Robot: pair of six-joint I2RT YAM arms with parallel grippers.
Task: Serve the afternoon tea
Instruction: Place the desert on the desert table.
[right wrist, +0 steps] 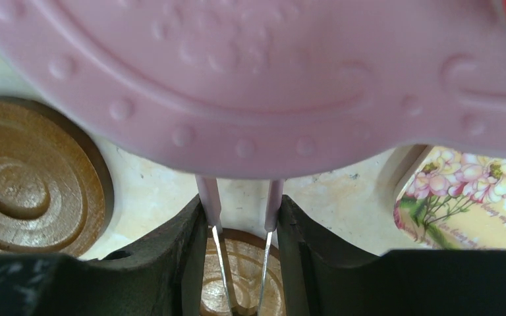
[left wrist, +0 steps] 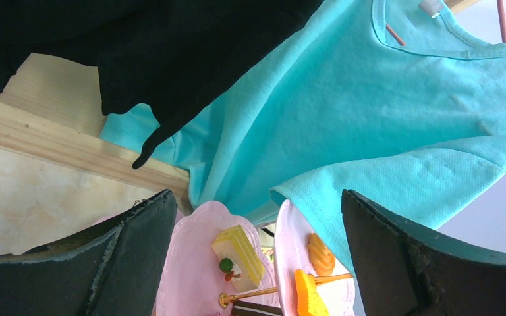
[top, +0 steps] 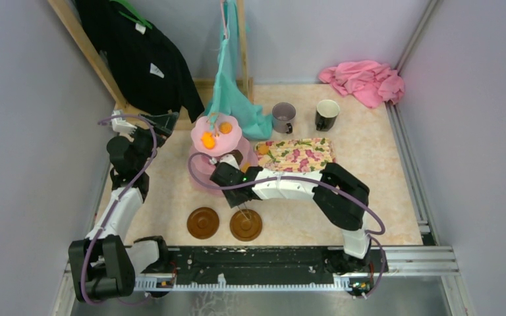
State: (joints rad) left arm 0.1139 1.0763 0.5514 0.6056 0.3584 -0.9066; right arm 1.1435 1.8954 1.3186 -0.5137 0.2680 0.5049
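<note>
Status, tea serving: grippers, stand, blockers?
Left gripper open, facing stand. Right gripper shut on tongs above brown disc. Teal shirt hangs close behind stand.

Bright, even light; soft close-ups.

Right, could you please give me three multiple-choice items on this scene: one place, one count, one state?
1. Where does the grey mug stand? A left of the black mug B right of it C inside it
2. How many brown discs lie on the table? A one B two C four
3. How is the left tool? A wide open, empty B shut tight C out of view
Answers: 1 A, side by side in the top view; 2 B, both lie at the near edge; 3 A, fingers far apart in its wrist view.
</note>
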